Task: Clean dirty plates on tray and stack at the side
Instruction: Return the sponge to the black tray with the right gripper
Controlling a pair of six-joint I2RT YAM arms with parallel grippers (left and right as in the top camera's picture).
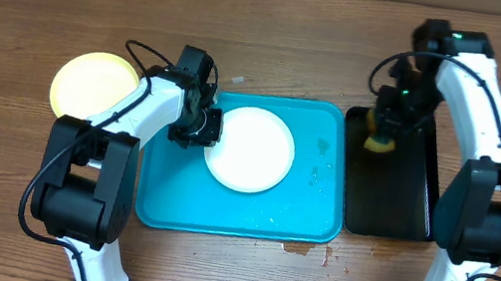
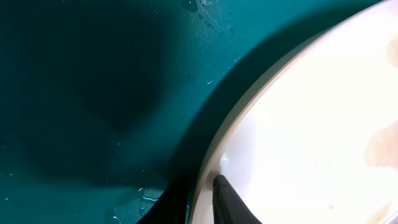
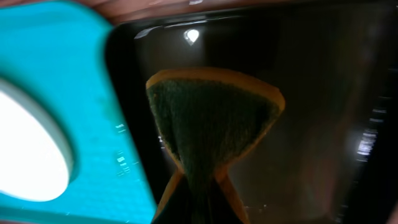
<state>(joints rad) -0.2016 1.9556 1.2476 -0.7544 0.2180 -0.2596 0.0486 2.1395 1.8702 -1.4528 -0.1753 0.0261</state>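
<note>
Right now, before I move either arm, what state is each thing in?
White plate: flat in the blue tray, faintly smeared.
Yellow plate: flat on the table, beside the tray.
Blue tray: wet with droplets.
Sponge: squeezed, over the black tray.
Left pincer: astride the white plate's rim, grip unclear.
Right pincer: shut on the sponge.

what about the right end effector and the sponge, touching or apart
Touching. The right wrist view shows the right end effector shut on the sponge, which is pinched into a narrow waist between the fingers, over the black tray.
</note>
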